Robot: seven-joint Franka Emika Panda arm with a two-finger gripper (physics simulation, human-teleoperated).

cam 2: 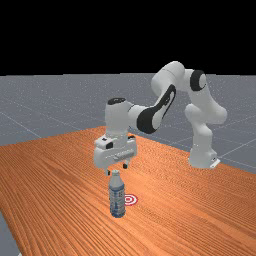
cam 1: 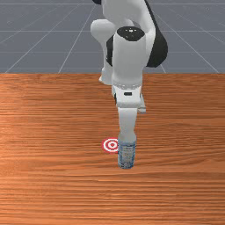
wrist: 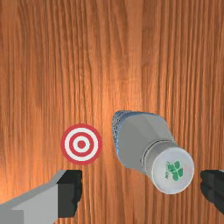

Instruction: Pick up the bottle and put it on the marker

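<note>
Well, over the counter [cam 2: 60, 200] we hold our pincer [cam 2: 116, 169] with its fingers apart.
We see the bottle [cam 2: 117, 197] standing upright, just beside the flat red-and-white marker [wrist: 81, 144] but not touching it; in the wrist view, its pale cap [wrist: 173, 170] appears between our fingers.

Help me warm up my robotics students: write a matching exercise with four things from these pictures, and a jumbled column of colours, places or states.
Things
1. bottle
2. marker
3. gripper
4. bottle cap

Descriptions
A. open, held above the bottle
B. whitish, with a green print on top
C. upright on the table, beside the marker
D. red and white rings, flat on the wood

Right pairs: 1-C, 2-D, 3-A, 4-B
</note>
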